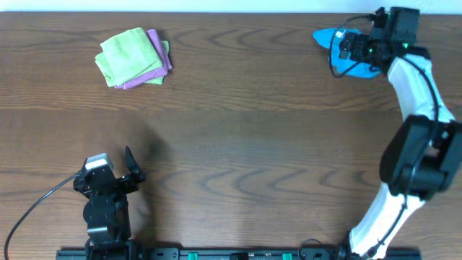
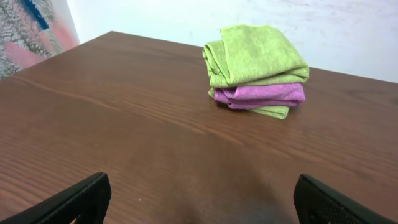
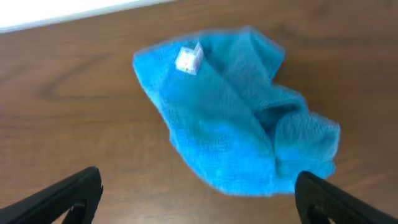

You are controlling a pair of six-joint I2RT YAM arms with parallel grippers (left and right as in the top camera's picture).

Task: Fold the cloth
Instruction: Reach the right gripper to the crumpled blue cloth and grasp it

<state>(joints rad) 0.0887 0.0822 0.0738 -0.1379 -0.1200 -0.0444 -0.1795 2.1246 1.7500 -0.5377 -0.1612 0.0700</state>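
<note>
The cloth (image 1: pixel 326 35) is bright blue and lies crumpled at the far right of the table, near the back edge. In the right wrist view the cloth (image 3: pixel 236 112) fills the middle of the picture, with a small white tag (image 3: pixel 188 59) at its top left. My right gripper (image 1: pixel 346 49) hovers over it, open. Its jaws (image 3: pixel 199 180) stand wide on either side of the cloth's near edge and hold nothing. My left gripper (image 1: pixel 108 166) rests at the near left of the table, far from the cloth. It is also open and empty (image 2: pixel 202 186).
A folded lime-green cloth (image 1: pixel 130 56) lies stacked with a pink-purple cloth (image 1: pixel 163 61) at the far left. The left wrist view shows the green (image 2: pixel 258 59) on top and the pink-purple (image 2: pixel 264 94) under it. The brown table (image 1: pixel 238 144) ends at a white wall behind.
</note>
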